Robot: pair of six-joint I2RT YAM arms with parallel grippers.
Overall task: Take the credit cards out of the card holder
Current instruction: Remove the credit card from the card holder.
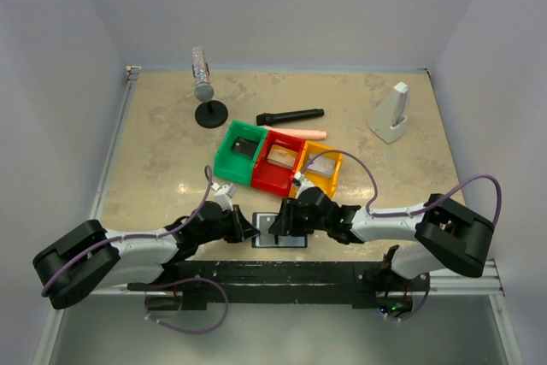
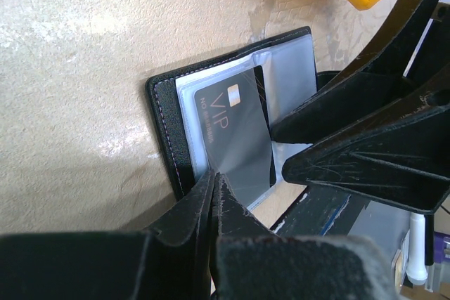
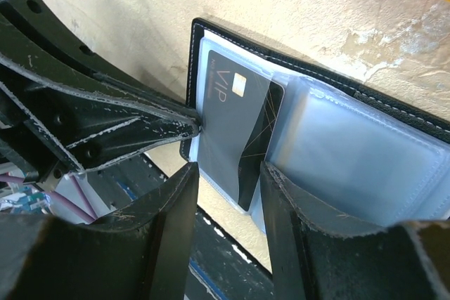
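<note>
left gripper (image 2: 214,179), pressed together, tips at the edge of the card holder (image 2: 165,121), which lies open at the table's (image 1: 171,143) near edge with a dark vip card (image 2: 235,131) inside; right gripper (image 3: 225,173), spread, above the card.

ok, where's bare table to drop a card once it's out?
Widest bare patch: left, between the stand, green bin and left arm. Another on the right, between yellow bin and white wedge. Crowded: near edge, left tool and right tool at the holder, close to the bins.
</note>
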